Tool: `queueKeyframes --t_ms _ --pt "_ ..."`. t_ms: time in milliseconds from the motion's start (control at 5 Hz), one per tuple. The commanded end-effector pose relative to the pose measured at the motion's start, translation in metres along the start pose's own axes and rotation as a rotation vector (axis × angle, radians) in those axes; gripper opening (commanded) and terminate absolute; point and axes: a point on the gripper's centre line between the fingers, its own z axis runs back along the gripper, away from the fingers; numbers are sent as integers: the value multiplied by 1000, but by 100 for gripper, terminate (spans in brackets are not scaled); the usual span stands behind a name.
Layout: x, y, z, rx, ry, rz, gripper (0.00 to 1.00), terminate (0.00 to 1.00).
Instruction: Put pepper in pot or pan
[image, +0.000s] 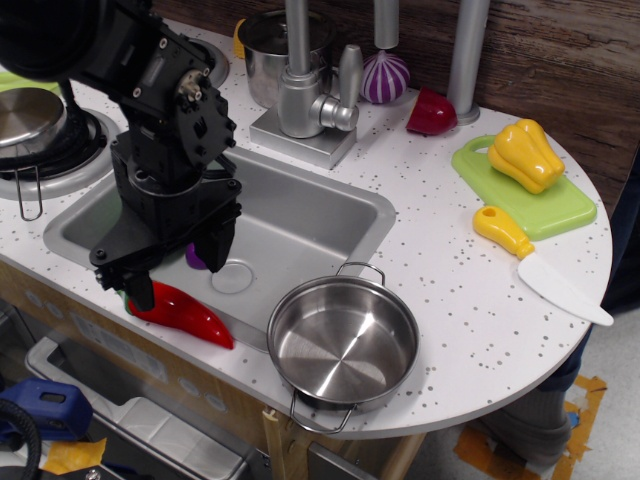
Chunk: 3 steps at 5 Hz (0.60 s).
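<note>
here the spread tool (172, 262) hangs over the glossy red, tapering pepper (185, 313) beside the shiny pan (343, 340)

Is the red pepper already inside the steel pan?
No. The pepper lies on the sink's front edge under the gripper, and the pan beside it holds nothing.

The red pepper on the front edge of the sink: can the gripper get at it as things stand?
Probably yes. The gripper hangs right over the red pepper, fingers open, and nothing lies between them; the pan stands apart to its right.
</note>
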Motion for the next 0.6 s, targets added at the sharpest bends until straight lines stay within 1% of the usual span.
queueKeyframes --t_ms 0,400 --pt "0 0 0 0 0 0 100 0" --pt "6 5 -27 -34 24 16 100 0"
